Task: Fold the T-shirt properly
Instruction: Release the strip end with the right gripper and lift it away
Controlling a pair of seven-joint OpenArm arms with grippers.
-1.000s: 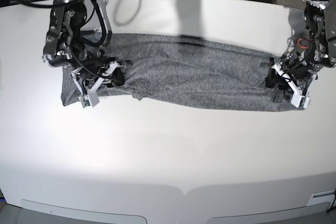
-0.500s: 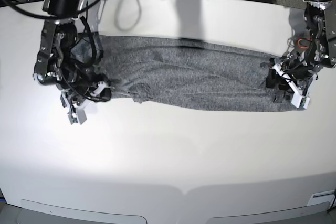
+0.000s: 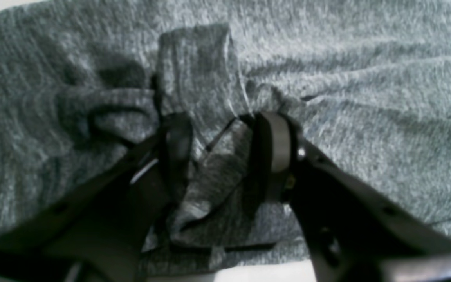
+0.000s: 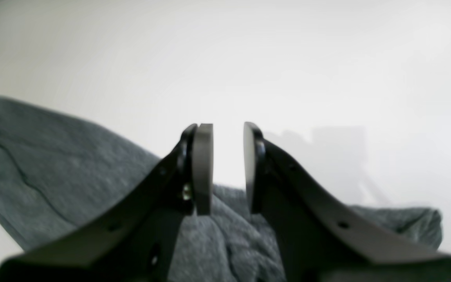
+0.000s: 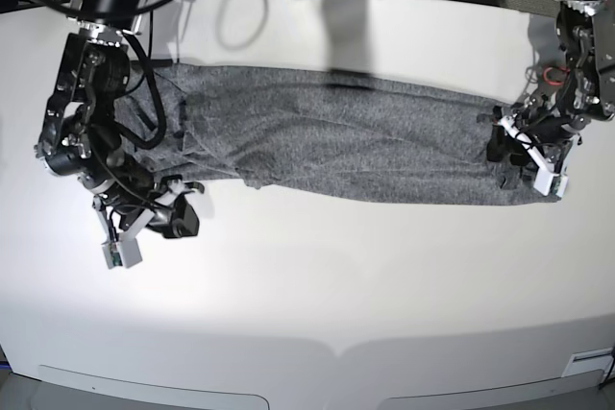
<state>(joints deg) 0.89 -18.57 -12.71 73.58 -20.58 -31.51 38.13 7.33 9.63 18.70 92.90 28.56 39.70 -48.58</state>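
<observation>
One hand (image 5: 514, 156) rests on the T-shirt (image 5: 336, 146); the other (image 5: 159, 223) hangs beside it

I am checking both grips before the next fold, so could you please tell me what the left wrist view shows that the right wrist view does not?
Only the left wrist view shows the left gripper down on the shirt, a bunched fold of cloth between its fingers. Only the right wrist view shows the right gripper with an empty gap between its pads, above bare table, the shirt's edge below it. Both show the grey shirt.
</observation>
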